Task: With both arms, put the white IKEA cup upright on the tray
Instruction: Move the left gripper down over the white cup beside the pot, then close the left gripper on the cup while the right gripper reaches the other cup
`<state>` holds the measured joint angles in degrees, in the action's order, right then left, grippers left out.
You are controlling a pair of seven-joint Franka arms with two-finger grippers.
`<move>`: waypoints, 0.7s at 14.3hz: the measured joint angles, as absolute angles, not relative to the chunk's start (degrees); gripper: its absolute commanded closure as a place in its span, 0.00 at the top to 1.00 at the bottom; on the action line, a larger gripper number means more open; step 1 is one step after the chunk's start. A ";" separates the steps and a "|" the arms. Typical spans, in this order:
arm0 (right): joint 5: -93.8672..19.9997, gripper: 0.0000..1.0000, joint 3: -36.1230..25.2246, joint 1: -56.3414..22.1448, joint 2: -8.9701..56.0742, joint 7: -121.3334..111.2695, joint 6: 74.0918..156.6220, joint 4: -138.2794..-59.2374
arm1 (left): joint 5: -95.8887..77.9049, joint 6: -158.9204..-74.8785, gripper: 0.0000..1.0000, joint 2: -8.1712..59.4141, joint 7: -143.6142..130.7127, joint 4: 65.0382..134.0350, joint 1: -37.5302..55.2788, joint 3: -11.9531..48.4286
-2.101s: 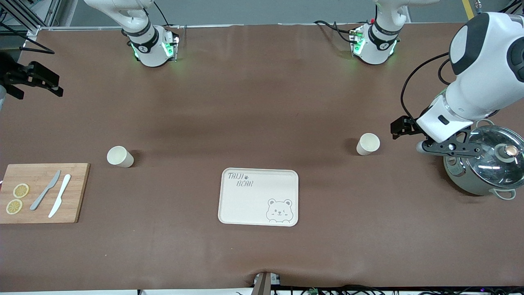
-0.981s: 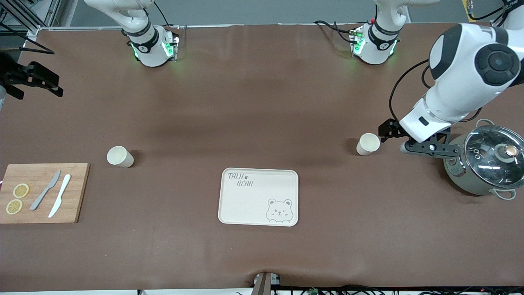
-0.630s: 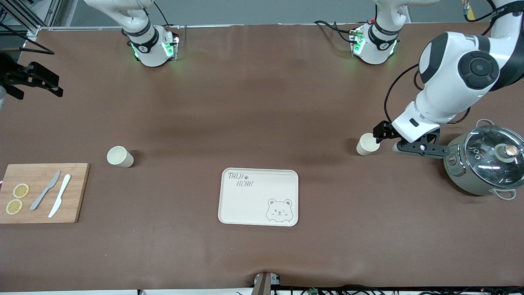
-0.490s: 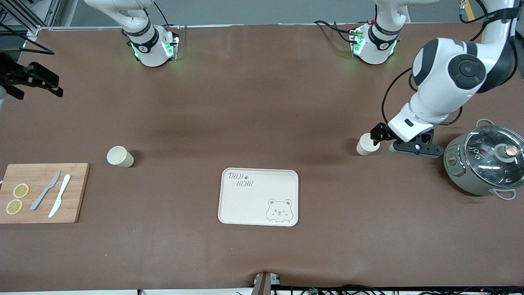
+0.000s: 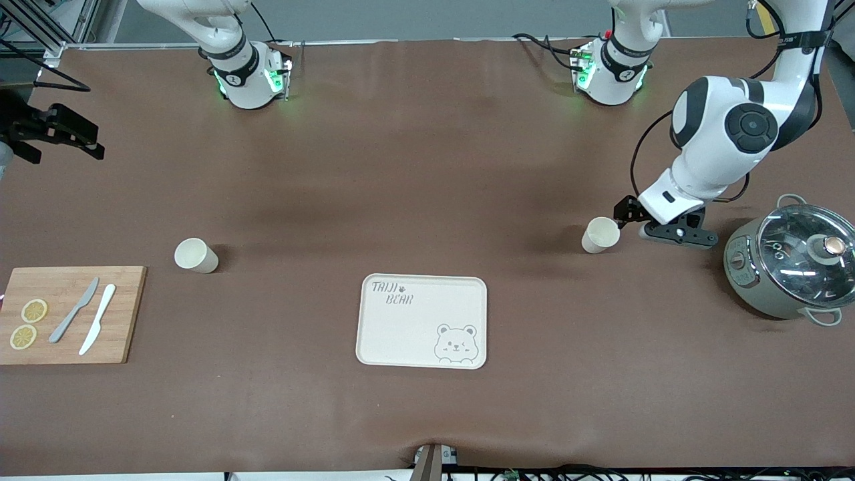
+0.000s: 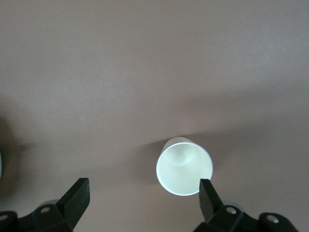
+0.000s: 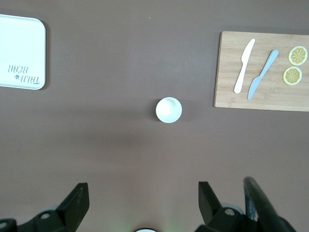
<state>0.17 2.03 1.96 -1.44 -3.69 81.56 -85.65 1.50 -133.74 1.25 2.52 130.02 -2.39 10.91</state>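
Front view: tray (image 5: 421, 321) lies near the table's (image 5: 427, 167) front edge; one white cup (image 5: 600, 235) stands upright toward the left arm's end.

Left wrist view: left gripper (image 6: 143, 198) open above this cup (image 6: 185, 166), one finger (image 6: 208, 199) beside its rim.

Right wrist view: right gripper (image 7: 141, 202) open, high over a second cup (image 7: 168, 109).

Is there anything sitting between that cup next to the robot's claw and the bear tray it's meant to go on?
Nothing visible does. The cup stands upright on bare table, with the open left gripper right beside it. Only brown tabletop lies between it and the tray. The pot sits toward the left arm's end, off that path. The right gripper waits, open.
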 measured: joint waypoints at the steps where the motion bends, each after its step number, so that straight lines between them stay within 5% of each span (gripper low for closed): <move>1: 0.17 1.00 2.03 1.98 -1.41 -3.69 81.56 -85.72 | 1.50 -135.08 1.00 1.24 2.80 131.21 -2.61 10.91; 10: 0.17 1.00 1.83 2.55 2.33 -3.70 81.61 -86.23 | 1.50 -149.72 1.00 2.93 2.85 140.73 -2.59 10.98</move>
<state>0.17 1.83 2.55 2.33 -3.70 81.61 -86.23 1.50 -149.72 2.93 2.85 140.73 -2.59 10.98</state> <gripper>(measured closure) 0.000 0.000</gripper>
